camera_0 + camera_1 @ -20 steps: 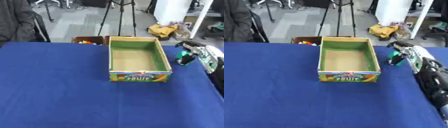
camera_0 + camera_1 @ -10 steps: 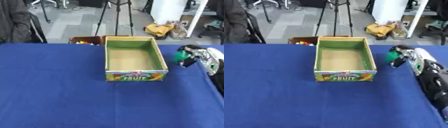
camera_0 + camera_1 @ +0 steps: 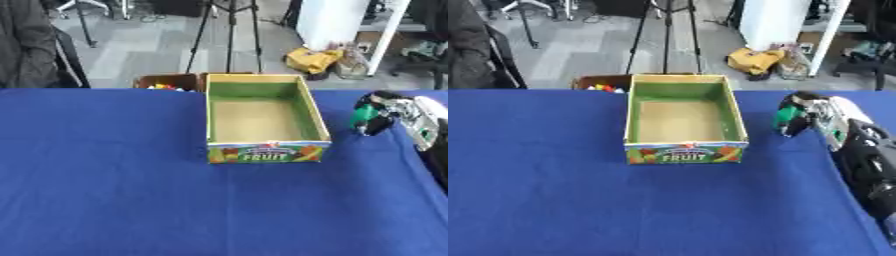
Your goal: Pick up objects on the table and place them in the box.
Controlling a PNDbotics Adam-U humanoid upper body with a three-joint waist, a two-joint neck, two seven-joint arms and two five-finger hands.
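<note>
The robot's right hand (image 3: 805,116) curled around a green object (image 3: 785,119) just right of the empty fruit box (image 3: 682,150) on the blue table (image 3: 114,190); only the right eye view showed the forearm.

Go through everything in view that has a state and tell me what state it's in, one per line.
Box: upright, open top, empty inside.
Green object: held in the right hand, to the right of the box, not yet in it.
Right hand: fingers curled round the green object.
Left hand: not in view.
Brown box behind the table: open, small coloured things inside.
</note>
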